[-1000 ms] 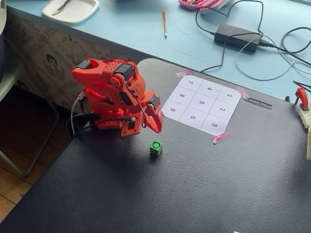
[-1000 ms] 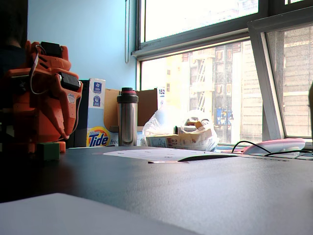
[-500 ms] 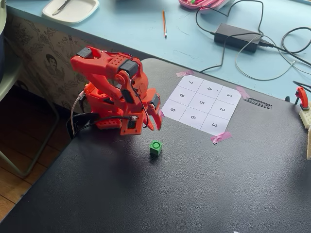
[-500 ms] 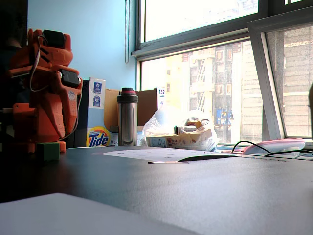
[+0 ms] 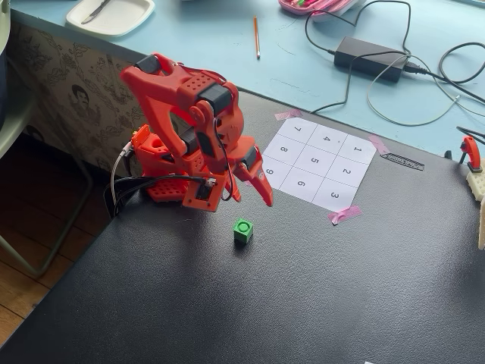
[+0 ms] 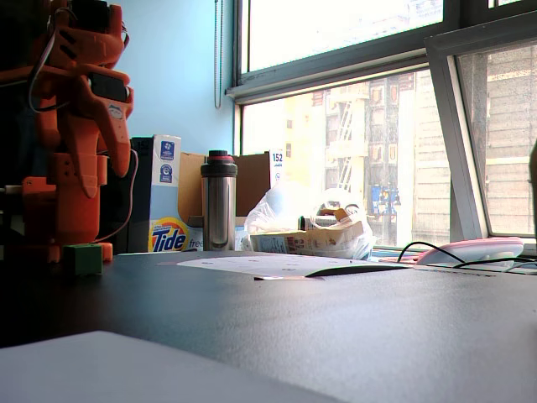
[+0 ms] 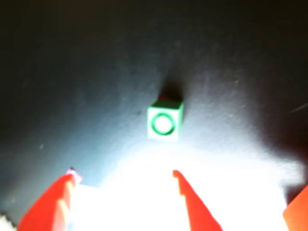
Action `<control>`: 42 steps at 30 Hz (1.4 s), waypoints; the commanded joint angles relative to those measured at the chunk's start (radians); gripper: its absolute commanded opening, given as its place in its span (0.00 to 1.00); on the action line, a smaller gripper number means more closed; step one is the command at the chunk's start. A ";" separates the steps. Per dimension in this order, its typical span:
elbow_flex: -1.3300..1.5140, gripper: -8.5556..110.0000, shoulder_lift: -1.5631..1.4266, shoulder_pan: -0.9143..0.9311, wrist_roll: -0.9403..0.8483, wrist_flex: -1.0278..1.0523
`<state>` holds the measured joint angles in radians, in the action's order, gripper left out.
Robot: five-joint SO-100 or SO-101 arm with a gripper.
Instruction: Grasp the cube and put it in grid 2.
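Observation:
The green cube with a round stud on top sits on the black mat, below and left of the white numbered sheet. Grid 2 is the middle cell of the sheet's right column and is empty. My red gripper is open and empty, hanging well above the mat between the arm's base and the cube. In the wrist view the cube lies ahead of the gripper, slightly right of centre, apart from both fingers. In the low fixed view the cube stands in front of the arm.
Pink tape holds the sheet's corners. A power adapter with cables, a pencil and a white tray lie on the blue table behind. A red-and-white object stands at the right edge. A steel bottle stands beyond the mat.

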<state>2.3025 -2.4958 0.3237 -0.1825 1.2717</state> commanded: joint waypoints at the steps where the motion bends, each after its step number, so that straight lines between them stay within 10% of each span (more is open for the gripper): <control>1: -0.008 0.34 0.067 0.032 -0.020 -0.023; 23: 0.126 0.31 0.305 0.117 -0.052 -0.265; 29: 0.106 0.07 0.354 0.092 -0.144 -0.299; 42: -0.183 0.07 0.383 0.038 -0.138 -0.103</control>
<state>2.2872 -2.1138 0.3881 -0.3329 1.0799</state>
